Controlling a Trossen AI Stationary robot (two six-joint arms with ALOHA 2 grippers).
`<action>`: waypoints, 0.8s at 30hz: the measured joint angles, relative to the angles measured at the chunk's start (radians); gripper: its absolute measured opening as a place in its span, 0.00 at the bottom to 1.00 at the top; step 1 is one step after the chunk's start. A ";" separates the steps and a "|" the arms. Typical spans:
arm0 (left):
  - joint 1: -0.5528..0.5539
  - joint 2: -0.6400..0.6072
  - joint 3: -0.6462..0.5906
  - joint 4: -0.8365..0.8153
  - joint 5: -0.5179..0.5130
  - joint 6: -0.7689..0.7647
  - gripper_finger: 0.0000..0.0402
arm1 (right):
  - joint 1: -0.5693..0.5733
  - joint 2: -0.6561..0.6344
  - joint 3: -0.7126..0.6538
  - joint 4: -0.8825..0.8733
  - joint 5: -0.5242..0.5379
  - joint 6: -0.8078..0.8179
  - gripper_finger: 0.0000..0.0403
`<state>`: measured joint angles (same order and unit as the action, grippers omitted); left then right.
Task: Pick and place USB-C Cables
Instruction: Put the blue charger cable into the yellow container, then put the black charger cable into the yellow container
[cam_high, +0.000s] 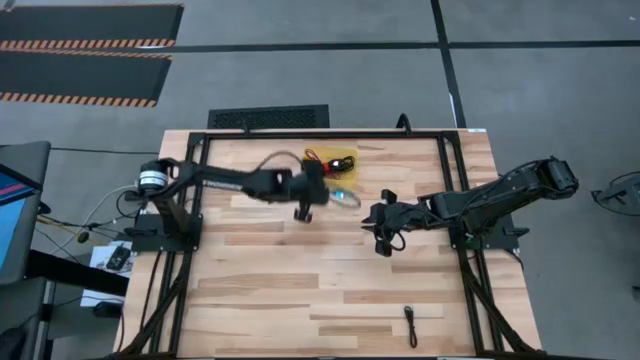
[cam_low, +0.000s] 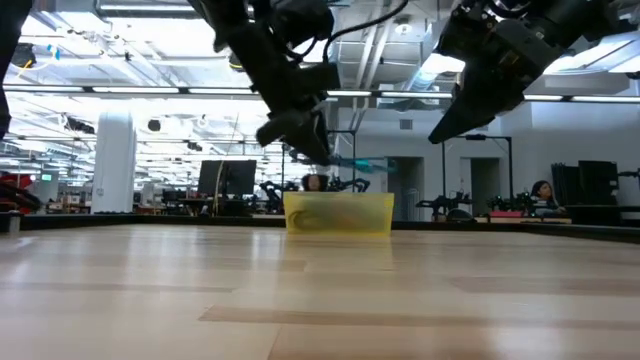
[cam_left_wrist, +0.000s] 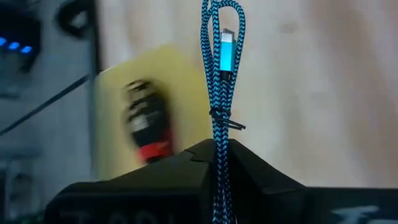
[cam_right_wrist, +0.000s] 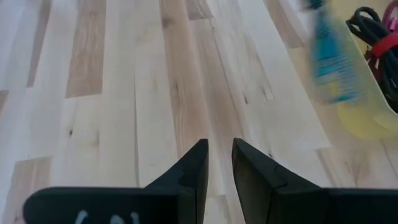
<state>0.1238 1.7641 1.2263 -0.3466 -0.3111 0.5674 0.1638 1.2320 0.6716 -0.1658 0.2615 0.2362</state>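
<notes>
My left gripper (cam_left_wrist: 221, 163), clamped on the braided light blue USB-C cable (cam_left_wrist: 222, 74), carries the bundle in the air just beside the translucent yellow plastic bin (cam_high: 343, 160), which holds black-and-red cords (cam_right_wrist: 379, 46). My right gripper (cam_right_wrist: 217, 163) hovers empty over bare wood, fingers a narrow gap apart. One black cable (cam_high: 411, 325) lies far off by the pale wooden table (cam_high: 260, 290) edge. Delivery seems underway; the next move calls for centring above the bin, then releasing.
</notes>
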 joint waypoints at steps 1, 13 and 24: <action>0.029 0.000 0.008 0.006 0.000 0.006 0.04 | 0.000 0.000 0.000 -0.001 0.000 0.000 0.24; 0.276 0.003 0.006 0.137 0.274 0.013 0.10 | 0.017 0.000 0.000 -0.003 0.003 0.002 0.24; 0.266 0.005 -0.041 0.185 0.253 -0.093 0.40 | 0.020 0.000 0.000 -0.002 0.011 0.001 0.24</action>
<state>0.3894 1.7687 1.1854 -0.1616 -0.0579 0.4745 0.1837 1.2320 0.6716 -0.1678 0.2726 0.2375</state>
